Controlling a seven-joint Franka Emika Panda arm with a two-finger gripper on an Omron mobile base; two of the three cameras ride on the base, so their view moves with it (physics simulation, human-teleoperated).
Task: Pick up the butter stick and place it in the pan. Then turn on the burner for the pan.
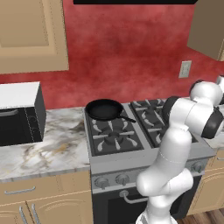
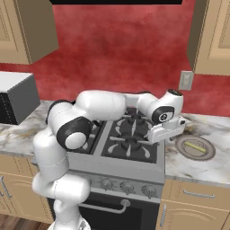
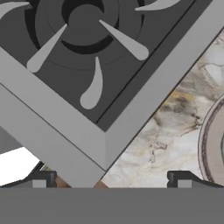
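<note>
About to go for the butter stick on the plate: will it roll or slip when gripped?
The butter stick looks flat-sided, so it probably won't roll. It is slender and lies flat on the plate, so it may skid. The gripper looks open wide enough.

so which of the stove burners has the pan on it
The rear left burner: the pan sits on it, next to the marble counter with the microwave. The other burners show bare grey grates.

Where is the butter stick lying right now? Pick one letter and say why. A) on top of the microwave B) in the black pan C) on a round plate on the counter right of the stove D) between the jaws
C: the butter stick lies on the round plate on the marble counter right of the stove, while the pan sits empty on a back burner.
</note>
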